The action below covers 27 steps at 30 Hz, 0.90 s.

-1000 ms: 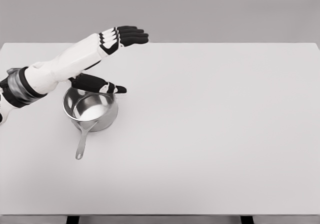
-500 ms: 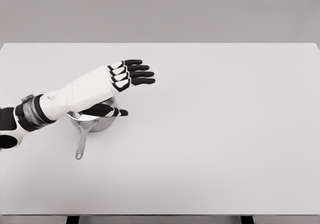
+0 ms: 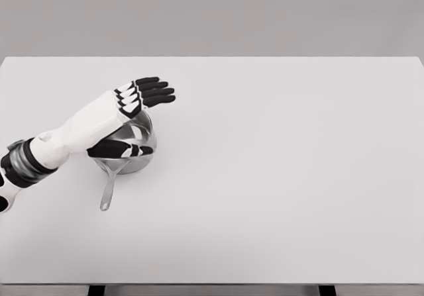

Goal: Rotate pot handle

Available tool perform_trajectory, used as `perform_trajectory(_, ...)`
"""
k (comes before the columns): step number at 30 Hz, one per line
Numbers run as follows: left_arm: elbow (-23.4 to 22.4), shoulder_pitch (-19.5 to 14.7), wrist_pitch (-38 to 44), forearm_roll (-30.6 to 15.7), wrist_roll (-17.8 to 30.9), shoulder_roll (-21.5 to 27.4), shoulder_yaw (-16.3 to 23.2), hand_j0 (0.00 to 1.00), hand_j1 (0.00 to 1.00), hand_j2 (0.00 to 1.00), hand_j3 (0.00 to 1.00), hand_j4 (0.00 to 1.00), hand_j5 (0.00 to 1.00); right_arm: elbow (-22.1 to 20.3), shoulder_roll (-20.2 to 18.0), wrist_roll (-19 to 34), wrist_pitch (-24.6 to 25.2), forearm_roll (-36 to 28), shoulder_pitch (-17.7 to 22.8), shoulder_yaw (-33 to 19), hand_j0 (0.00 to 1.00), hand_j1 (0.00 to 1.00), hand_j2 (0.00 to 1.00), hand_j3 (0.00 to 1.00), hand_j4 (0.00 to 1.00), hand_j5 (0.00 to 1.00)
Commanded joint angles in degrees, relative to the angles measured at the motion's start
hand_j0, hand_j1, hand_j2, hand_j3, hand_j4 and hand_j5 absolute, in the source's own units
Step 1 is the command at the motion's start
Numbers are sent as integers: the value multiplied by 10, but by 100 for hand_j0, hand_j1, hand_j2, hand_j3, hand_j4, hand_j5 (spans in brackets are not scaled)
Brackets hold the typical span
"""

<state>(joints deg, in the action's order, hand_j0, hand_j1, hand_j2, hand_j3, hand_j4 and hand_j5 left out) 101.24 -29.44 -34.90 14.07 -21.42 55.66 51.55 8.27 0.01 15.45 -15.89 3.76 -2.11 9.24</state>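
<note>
steel pot [image 3: 136, 155] sits beneath the left hand [image 3: 126, 110].

Left arm [image 3: 73, 134]: white shell, grey-and-black wrist cuff. Left hand [image 3: 129, 104]: black fingers [image 3: 156, 92], white knuckle plates.

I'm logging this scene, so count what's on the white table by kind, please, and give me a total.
Shiny steel saucepan with a long handle: 1
Robot's white and black left hand, fingers spread, over the pan: 1
Total: 2, both toward the left of the white table.
</note>
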Motion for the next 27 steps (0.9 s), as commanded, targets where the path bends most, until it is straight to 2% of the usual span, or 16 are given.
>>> perform_trajectory(1,0,1,-1,-24,2,-2,1,100,100,100,100,100,100,0,0,0,0,0,0,0,100,100,100,100,100,100)
perform_trajectory(4,-1,4,-1,-19,11,-1,29,100,100,100,100,100,100,0,0,0,0,0,0,0,100,100,100,100,100,100)
perform_trajectory(6,-1,-2,-1,-2,86,0,29,100,100,100,100,100,100,0,0,0,0,0,0,0,100,100,100,100,100,100)
perform_trajectory(7,-1,-3,-1,14,103,0,29,100,100,100,100,100,100,0,0,0,0,0,0,0,100,100,100,100,100,100)
perform_trajectory(9,-1,-18,-1,62,105,-3,29,100,100,100,100,100,100,0,0,0,0,0,0,0,100,100,100,100,100,100)
perform_trajectory(13,-1,-46,-1,105,107,-4,29,100,100,100,100,100,100,0,0,0,0,0,0,0,100,100,100,100,100,100)
perform_trajectory(15,-1,-48,-1,111,110,-4,29,100,100,100,100,100,100,0,0,0,0,0,0,0,100,100,100,100,100,100)
perform_trajectory(17,0,-46,-1,111,153,-3,29,100,100,100,100,100,100,0,0,0,0,0,0,0,100,100,100,100,100,100)
perform_trajectory(19,0,-45,-1,108,173,-5,29,100,100,100,100,100,100,0,0,0,0,0,0,0,100,100,100,100,100,100)
perform_trajectory(22,-1,-45,-1,98,174,-11,30,100,100,100,100,100,100,0,0,0,0,0,0,0,100,100,100,100,100,100)
perform_trajectory(24,-1,-47,-1,97,173,-13,54,100,100,100,100,100,100,0,0,0,0,0,0,0,100,100,100,100,100,100)
perform_trajectory(27,-1,-47,-1,97,173,-12,56,100,100,100,100,100,100,0,0,0,0,0,0,0,100,100,100,100,100,100)
